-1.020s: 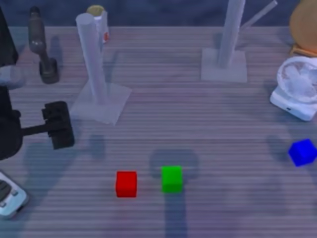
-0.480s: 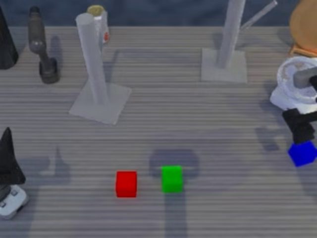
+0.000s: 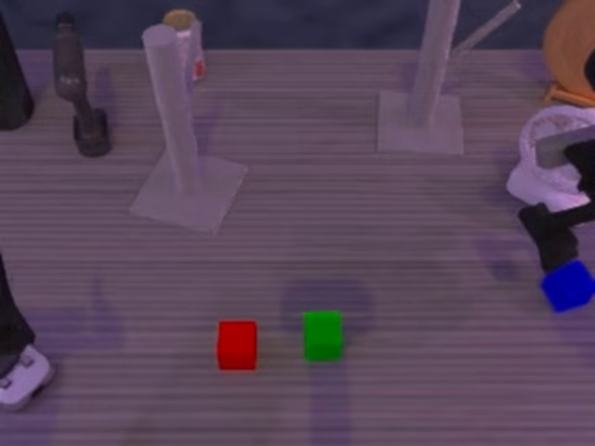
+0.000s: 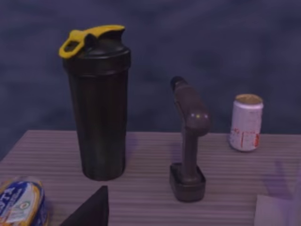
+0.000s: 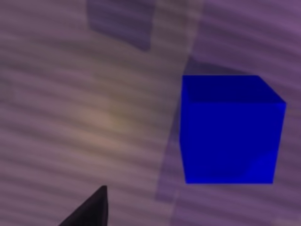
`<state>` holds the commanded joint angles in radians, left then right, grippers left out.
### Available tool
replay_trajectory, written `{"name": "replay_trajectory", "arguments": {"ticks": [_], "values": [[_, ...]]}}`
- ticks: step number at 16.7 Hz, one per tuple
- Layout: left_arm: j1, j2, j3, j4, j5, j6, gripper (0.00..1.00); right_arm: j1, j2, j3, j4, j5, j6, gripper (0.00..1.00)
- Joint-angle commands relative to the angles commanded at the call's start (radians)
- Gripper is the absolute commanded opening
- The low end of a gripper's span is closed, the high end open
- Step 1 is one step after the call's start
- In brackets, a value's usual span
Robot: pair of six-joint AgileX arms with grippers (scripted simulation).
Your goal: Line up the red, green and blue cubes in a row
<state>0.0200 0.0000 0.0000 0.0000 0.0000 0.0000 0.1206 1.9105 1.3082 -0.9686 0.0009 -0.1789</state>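
The right gripper is held low at the table's right edge, while the left arm is parked at the left edge.

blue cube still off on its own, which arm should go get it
Right. The right gripper hovers right beside the blue cube at the table's right edge; the left arm is parked at the far left.

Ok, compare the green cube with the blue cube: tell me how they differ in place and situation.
The green cube sits near the table's middle front, close beside the red cube; the blue cube lies alone at the far right edge. Nothing is over the green cube, while the right claw is right beside the blue cube. The green cube lies square to the table's edges; the blue cube is turned slightly. Both rest on the table, same size.
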Motion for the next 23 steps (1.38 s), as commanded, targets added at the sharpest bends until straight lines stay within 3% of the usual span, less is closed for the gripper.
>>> {"name": "replay_trajectory", "arguments": {"ticks": [5, 12, 16, 23], "values": [[0.000, 0.000, 0.000, 0.000, 0.000, 0.000, 1.00, -0.002, 0.024, -0.018, 0.039, 0.000, -0.001, 1.00], [0.000, 0.000, 0.000, 0.000, 0.000, 0.000, 1.00, 0.001, 0.142, -0.137, 0.281, 0.001, 0.003, 1.00], [0.000, 0.000, 0.000, 0.000, 0.000, 0.000, 1.00, 0.001, 0.148, -0.143, 0.292, 0.001, 0.004, 1.00], [0.000, 0.000, 0.000, 0.000, 0.000, 0.000, 1.00, 0.001, 0.148, -0.143, 0.292, 0.001, 0.004, 0.47]]}}
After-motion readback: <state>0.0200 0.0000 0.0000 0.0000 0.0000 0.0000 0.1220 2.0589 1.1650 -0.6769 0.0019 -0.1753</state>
